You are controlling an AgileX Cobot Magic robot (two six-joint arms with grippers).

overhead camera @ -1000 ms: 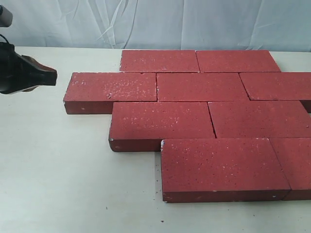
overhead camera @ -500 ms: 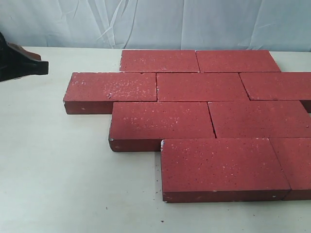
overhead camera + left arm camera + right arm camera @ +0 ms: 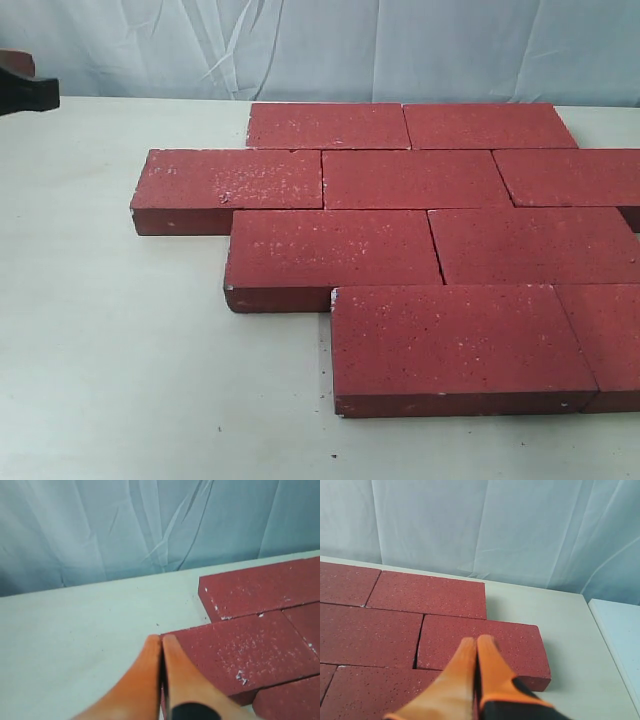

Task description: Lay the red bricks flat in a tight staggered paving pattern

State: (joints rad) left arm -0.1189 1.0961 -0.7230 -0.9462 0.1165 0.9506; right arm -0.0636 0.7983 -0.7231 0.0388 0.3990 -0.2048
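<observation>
Several red bricks (image 3: 400,240) lie flat in four staggered rows with tight joints, running off the right edge of the exterior view. My left gripper (image 3: 50,92) is shut and empty at the far left edge, well clear of the left-hand brick (image 3: 230,178). In the left wrist view its orange fingertips (image 3: 161,639) meet above that brick's corner (image 3: 250,650). My right gripper (image 3: 476,641) is out of the exterior view; its own view shows it shut and empty, hovering over an end brick (image 3: 517,637).
The bricks rest on a white table (image 3: 120,330) with bare room left of and in front of them. A pale blue cloth (image 3: 320,45) hangs behind. The table's side edge (image 3: 592,612) shows in the right wrist view.
My left gripper has drawn back to the left and upward, almost out of the exterior view. The bricks have not moved.
</observation>
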